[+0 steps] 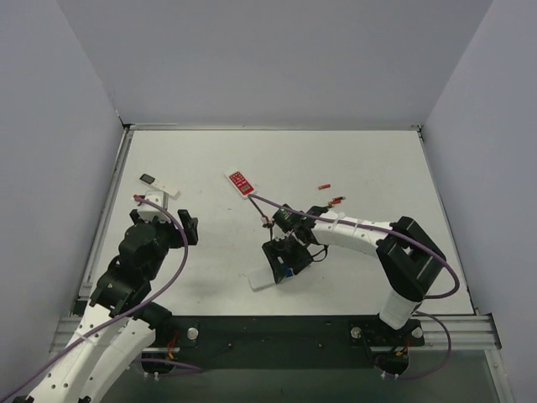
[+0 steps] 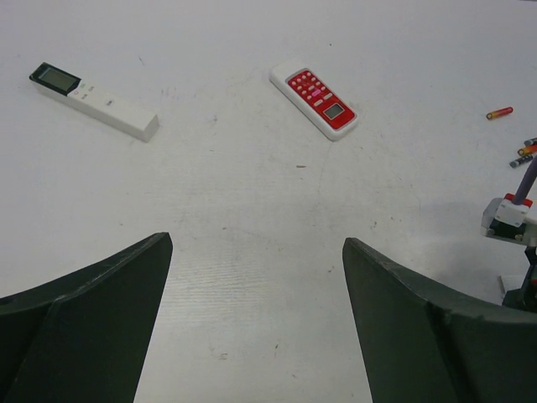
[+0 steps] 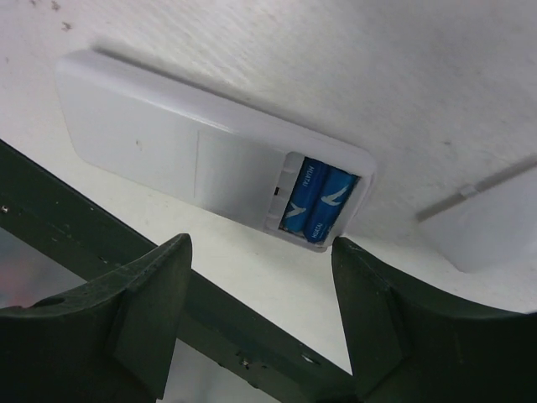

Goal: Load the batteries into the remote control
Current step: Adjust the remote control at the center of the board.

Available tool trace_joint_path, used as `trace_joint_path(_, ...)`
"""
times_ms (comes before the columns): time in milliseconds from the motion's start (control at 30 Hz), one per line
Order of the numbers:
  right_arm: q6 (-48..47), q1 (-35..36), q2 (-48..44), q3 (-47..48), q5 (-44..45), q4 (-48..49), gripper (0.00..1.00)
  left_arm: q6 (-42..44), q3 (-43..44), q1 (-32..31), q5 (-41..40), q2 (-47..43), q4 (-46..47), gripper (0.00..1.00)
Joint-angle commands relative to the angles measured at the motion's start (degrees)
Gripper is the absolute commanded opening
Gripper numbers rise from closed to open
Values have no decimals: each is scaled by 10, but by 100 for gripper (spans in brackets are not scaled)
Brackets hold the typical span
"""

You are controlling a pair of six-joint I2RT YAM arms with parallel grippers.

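The white remote control (image 3: 193,147) lies back up near the table's front edge, with its battery bay uncovered. Two blue batteries (image 3: 315,199) sit side by side in the bay. My right gripper (image 3: 260,243) is open and empty just above the remote's bay end, one fingertip close to its corner. In the top view the remote (image 1: 260,280) and the batteries (image 1: 287,272) show under my right gripper (image 1: 284,257). My left gripper (image 1: 190,228) is open and empty over bare table at the left, and the left wrist view (image 2: 256,243) shows nothing between its fingers.
A slim white stick remote (image 1: 159,185) lies back left and a red-faced remote (image 1: 241,182) lies behind centre. Loose red cells (image 1: 324,186) lie behind the right arm. A flat white piece (image 3: 491,227) lies beside the remote. The dark front rail (image 3: 168,260) runs close by.
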Motion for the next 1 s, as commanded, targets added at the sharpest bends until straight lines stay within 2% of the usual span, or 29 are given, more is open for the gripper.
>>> trace_joint_path(0,14,41,30,47,-37,-5,63,9,0,28,8,-6,28,93)
trace_joint_path(167,16,71,47,84,-31,-8,62,-1,-7,61,18,-21,31,93)
trace_joint_path(300,-28,72,16,91,-15,-27,62,-3,-12,84,21,-33,36,93)
trace_joint_path(400,-137,53,-21,94,46,-79,64,-3,-13,95,22,-39,37,93)
trace_joint_path(433,-200,44,-29,93,60,-102,65,-3,-14,98,25,-39,39,93)
trace_joint_path(600,-306,-33,-54,68,144,-118,69,-4,-16,116,40,-43,43,92)
trace_joint_path(700,-366,-50,-60,46,140,-99,68,-3,-16,117,36,-44,41,92)
trace_joint_path(800,-453,-68,-62,17,92,-84,66,-3,-16,118,35,-45,41,92)
trace_joint_path(967,-520,-78,-41,4,68,-81,63,1,-18,117,33,-47,41,92)
